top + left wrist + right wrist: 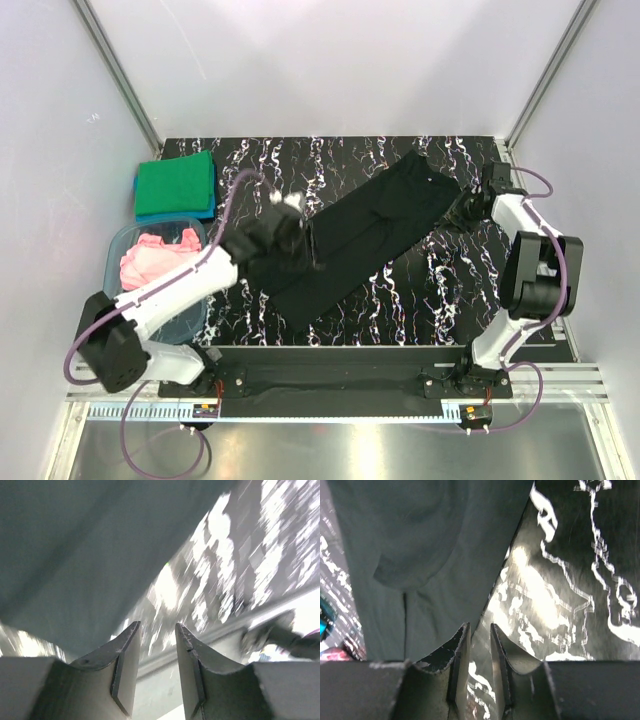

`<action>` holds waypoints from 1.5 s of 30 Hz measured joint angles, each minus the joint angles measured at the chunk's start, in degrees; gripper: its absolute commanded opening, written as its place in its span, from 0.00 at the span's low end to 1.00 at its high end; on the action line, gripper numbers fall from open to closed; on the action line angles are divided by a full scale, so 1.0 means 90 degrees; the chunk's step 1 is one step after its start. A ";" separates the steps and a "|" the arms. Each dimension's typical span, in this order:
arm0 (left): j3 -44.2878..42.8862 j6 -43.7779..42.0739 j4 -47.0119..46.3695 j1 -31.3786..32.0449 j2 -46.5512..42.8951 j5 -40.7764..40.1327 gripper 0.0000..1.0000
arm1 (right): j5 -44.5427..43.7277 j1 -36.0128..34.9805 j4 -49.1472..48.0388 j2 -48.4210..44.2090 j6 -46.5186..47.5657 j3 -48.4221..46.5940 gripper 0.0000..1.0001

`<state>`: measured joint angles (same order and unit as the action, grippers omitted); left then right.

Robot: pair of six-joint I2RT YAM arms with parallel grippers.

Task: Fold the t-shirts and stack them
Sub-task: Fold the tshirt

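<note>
The black t-shirt (pixel 365 235) lies folded into a long strip, diagonal across the dark marbled table (pixel 450 290). My left gripper (pixel 285 215) hovers over its near-left part. In the left wrist view the gripper (pixel 156 630) is open and empty, with the cloth (pixel 90 555) ahead on the left, blurred. My right gripper (pixel 465 210) is at the shirt's far-right end. In the right wrist view the gripper (pixel 480 630) stands a little open with nothing between the fingers, right at the edge of the cloth (pixel 430 545). A folded green shirt (pixel 176 183) lies on a blue one (pixel 150 213) at the far left.
A clear blue-tinted tub (pixel 120 250) at the left holds the crumpled pink shirt (pixel 152 259). White walls stand close on both sides and behind. The arm bases and a rail (pixel 340 375) run along the near edge.
</note>
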<state>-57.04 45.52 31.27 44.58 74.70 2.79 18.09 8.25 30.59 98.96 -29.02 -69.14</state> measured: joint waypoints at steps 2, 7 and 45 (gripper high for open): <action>-0.0593 -0.0340 -0.0041 -0.0381 0.0260 -0.0095 0.39 | -0.0024 0.0000 -0.0175 0.0233 -0.0012 -0.0027 0.30; -0.0925 -0.1047 -0.0029 -0.1654 0.1132 -0.0080 0.38 | -0.0049 0.0036 -0.0522 0.0911 -0.0124 -0.0357 0.30; 0.0374 -0.1069 -0.1372 -0.3317 0.2446 0.0454 0.33 | 0.3150 0.1171 -0.2098 0.4204 -0.1134 -0.2803 0.01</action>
<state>-53.67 35.90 18.92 14.72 96.71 6.87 46.44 18.79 11.70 136.79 -39.22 -94.37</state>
